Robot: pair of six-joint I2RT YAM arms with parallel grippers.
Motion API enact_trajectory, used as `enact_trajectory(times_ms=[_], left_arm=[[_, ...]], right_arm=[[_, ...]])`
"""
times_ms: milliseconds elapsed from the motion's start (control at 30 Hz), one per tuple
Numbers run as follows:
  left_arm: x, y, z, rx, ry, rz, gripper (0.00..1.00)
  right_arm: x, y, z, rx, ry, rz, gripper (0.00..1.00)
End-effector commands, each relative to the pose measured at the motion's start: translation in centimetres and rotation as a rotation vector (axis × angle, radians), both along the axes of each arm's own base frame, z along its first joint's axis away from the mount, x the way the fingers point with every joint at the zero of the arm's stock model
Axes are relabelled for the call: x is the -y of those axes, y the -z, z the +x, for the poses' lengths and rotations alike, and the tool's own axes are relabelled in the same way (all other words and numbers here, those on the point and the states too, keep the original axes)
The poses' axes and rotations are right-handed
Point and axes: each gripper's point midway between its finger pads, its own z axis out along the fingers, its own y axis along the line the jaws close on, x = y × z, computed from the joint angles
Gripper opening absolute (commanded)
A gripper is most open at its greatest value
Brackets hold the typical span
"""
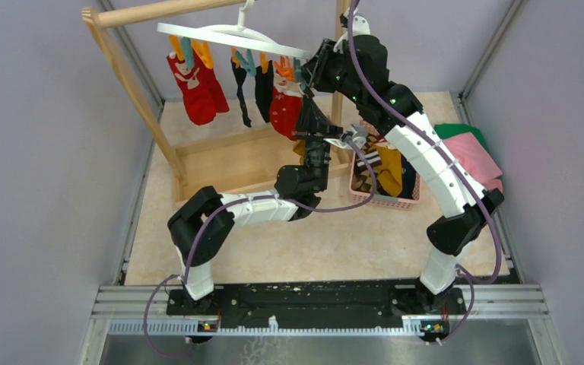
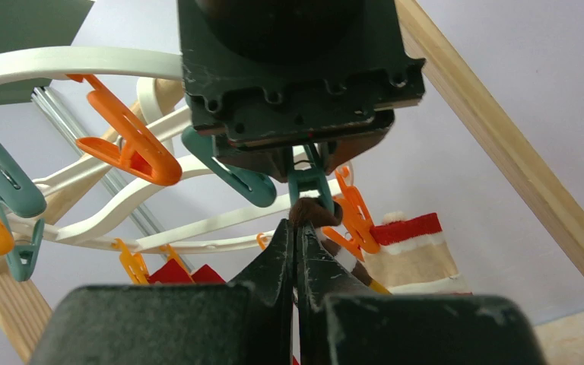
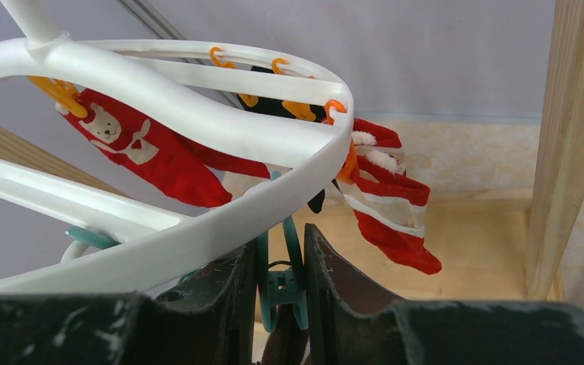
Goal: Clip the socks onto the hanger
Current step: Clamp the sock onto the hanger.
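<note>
**Sock held up to a clip on the hanger**

The white hanger (image 1: 220,34) hangs from the wooden rack (image 1: 133,84), with red and black socks (image 1: 198,87) pegged beneath its ring. At its right rim the right gripper (image 3: 277,249) squeezes a teal clip (image 3: 281,287) between its fingers. Directly below, the left gripper (image 2: 296,232), fingers pressed together, pinches a brown sock (image 2: 315,213) at that clip's mouth. A pink basket (image 1: 386,204) of loose socks sits on the table nearby.

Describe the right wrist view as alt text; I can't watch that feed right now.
The right gripper pinches a teal clip just under the rim of the white hanger, which sweeps across the frame. Red socks hang from orange clips behind it, and a wooden post stands at the right edge.
</note>
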Motion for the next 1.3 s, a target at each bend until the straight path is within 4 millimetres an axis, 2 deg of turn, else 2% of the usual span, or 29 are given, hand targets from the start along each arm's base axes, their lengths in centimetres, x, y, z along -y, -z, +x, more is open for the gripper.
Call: enact_trajectory(times_ms=[0, 233, 533, 1067, 1267], left_arm=[[-3.7, -3.1, -1.9, 0.155, -0.015, -0.262, 0.00], [-3.4, -2.6, -1.3, 0.150, -0.029, -0.253, 0.00], [-3.7, -3.5, -1.4, 0.170, -0.027, -0.270, 0.00], [-2.9, -4.0, -1.1, 0.198, -0.020, -0.257, 0.00], [-3.2, -4.0, -1.0, 0.195, -0.025, -0.264, 0.00]], right_arm=[[0.6, -0.4, 0.4, -0.015, 0.017, 0.022, 0.00], [0.6, -0.5, 0.3, -0.014, 0.011, 0.027, 0.00], [0.9, 0.0, 0.5, -0.016, 0.022, 0.006, 0.00], [0.8, 0.2, 0.4, -0.019, 0.010, 0.005, 0.01], [0.9, 0.1, 0.3, -0.015, 0.009, 0.001, 0.31]])
